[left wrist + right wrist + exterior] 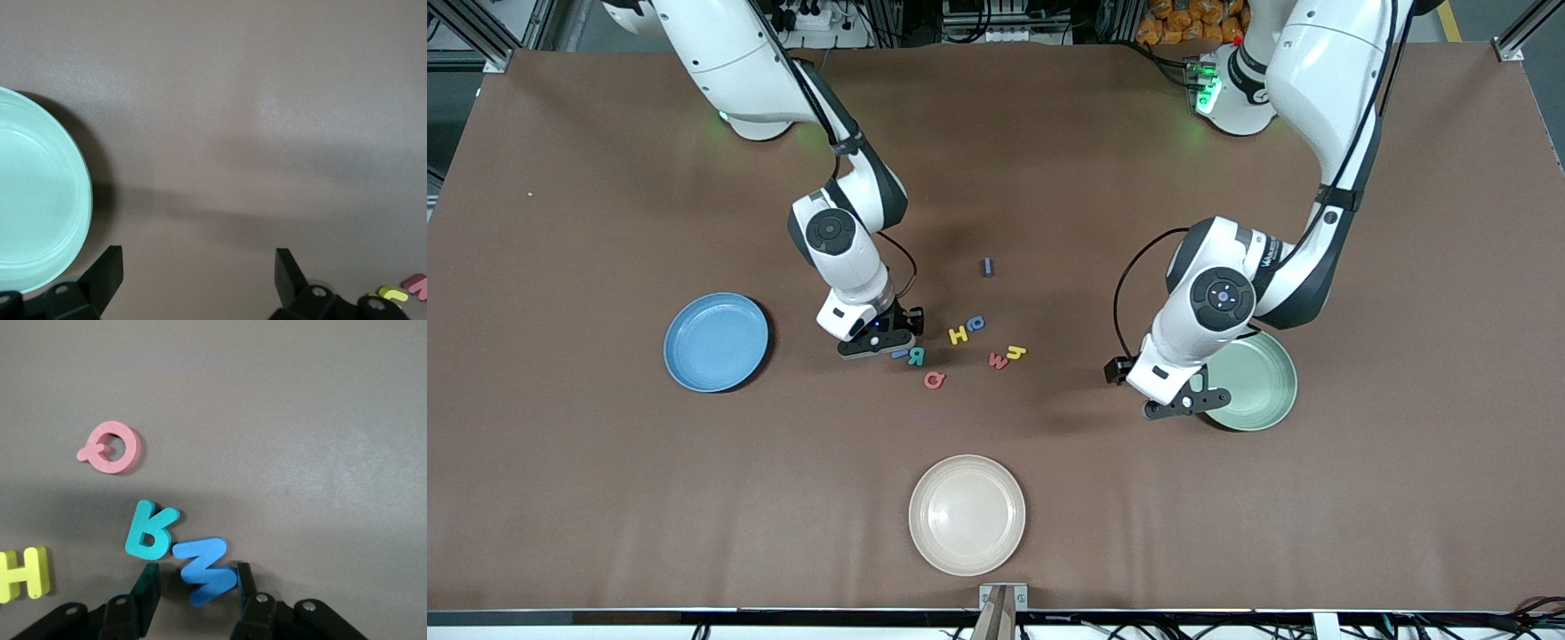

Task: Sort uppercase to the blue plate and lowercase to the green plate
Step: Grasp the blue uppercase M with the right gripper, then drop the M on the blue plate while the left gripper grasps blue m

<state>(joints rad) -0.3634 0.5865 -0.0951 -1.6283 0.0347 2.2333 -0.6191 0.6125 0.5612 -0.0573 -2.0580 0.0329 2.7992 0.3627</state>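
My right gripper (pixel 880 342) (pixel 197 572) is low at the table, open, straddling the blue W (pixel 208 568) (pixel 900 354). One finger touches the W and a gap shows at the other. Beside the W lie the teal R (pixel 150 530) (pixel 916 356), red Q (pixel 110 447) (pixel 934 380) and yellow H (pixel 27 573) (pixel 958 334). A blue rounded letter (pixel 976 323), red m (pixel 998 360), yellow h (pixel 1016 353) and dark blue i-like piece (pixel 987 267) lie on the cloth. The blue plate (pixel 716 342) and green plate (pixel 1258 382) (pixel 40 207) hold nothing. My left gripper (pixel 1183 404) (pixel 200 257) waits open beside the green plate.
A beige plate (pixel 967 514) sits near the table's front edge, nearer the camera than the letters. The letters cluster mid-table between the two coloured plates. Brown cloth covers the table.
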